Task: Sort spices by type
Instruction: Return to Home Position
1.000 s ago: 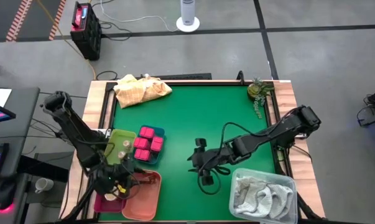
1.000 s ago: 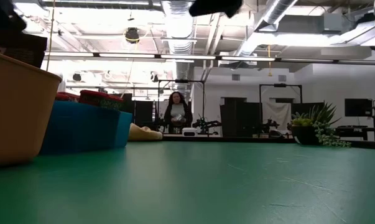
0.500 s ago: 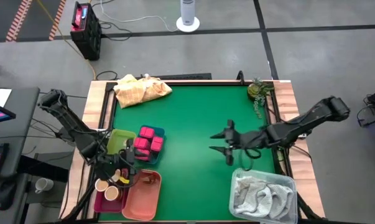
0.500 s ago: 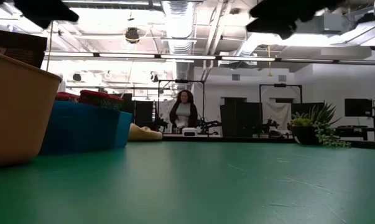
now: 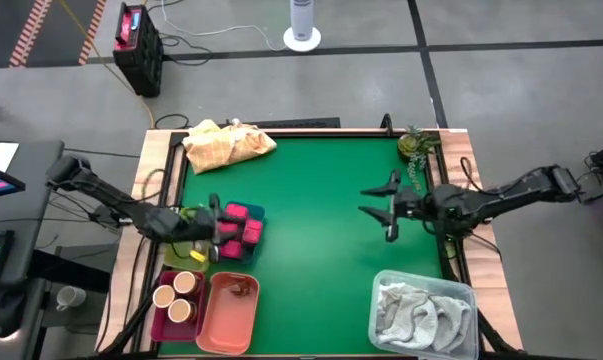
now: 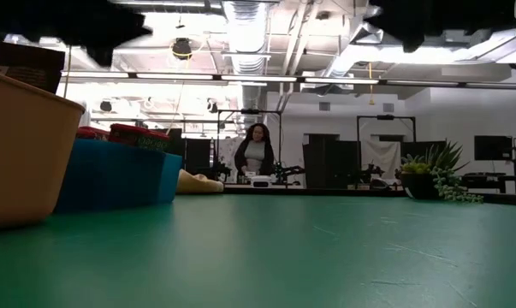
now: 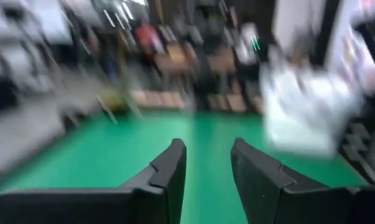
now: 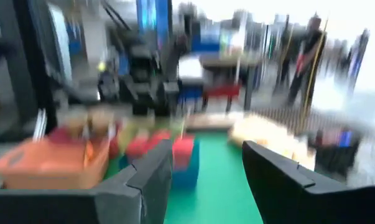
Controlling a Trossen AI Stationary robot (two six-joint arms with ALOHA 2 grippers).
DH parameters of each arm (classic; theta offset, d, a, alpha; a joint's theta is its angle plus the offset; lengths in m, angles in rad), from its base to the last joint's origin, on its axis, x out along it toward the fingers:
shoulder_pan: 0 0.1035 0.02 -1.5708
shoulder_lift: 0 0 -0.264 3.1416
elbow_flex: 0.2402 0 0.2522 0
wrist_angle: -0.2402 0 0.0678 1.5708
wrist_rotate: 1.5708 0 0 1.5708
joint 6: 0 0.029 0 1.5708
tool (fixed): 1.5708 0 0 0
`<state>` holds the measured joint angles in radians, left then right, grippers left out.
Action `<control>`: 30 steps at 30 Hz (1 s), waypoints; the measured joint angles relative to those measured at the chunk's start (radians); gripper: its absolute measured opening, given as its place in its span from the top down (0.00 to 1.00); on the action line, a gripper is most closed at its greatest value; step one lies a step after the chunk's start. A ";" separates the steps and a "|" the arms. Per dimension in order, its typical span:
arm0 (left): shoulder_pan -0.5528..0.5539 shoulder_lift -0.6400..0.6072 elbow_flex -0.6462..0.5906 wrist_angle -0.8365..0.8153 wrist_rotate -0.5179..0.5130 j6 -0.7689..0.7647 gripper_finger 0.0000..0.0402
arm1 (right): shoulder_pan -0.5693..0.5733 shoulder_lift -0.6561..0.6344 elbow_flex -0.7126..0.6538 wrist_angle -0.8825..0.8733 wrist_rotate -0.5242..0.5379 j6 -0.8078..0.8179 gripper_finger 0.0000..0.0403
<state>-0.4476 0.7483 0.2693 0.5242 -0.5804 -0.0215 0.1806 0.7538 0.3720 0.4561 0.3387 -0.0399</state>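
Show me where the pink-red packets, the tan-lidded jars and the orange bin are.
Pink-red packets [image 5: 237,213]: high view, top of a packet.
Tan-lidded jars [image 5: 164,296]: high view, lid of one jar.
Orange bin [image 5: 226,322]: high view, its bare floor.

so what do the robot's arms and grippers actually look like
The left arm and the right arm are both black, built of slim jointed segments with thin black cables looping alongside. The left gripper and the right gripper each have two dark, flat, angular fingers with slanted tips. No markings show.
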 joint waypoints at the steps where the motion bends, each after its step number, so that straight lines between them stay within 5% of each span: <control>1: 0.012 -0.018 -0.007 0.068 -0.019 0.049 0.71 | -0.005 -0.009 -0.017 0.077 0.000 -0.044 0.45; 7: 0.046 -0.101 -0.012 0.297 -0.061 0.225 0.71 | -0.057 -0.039 -0.070 0.272 0.001 -0.118 0.45; 10: 0.045 -0.137 -0.012 0.239 -0.109 0.116 0.71 | -0.076 -0.044 -0.069 0.255 0.001 -0.074 0.45; 20: 0.127 -0.229 -0.013 -0.092 0.108 0.031 0.71 | -0.169 -0.035 -0.069 0.091 -0.004 -0.026 0.45; 26: 0.231 -0.291 -0.014 -0.218 0.293 -0.043 0.71 | -0.315 -0.047 -0.070 0.023 -0.260 0.037 0.45; 30: 0.264 -0.292 -0.055 -0.204 0.303 -0.044 0.71 | -0.344 -0.048 -0.093 0.044 -0.322 0.043 0.45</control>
<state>-0.1835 0.4561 0.2139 0.3205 -0.2771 -0.0650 -0.1632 0.7062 0.2794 0.5003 0.0166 0.0031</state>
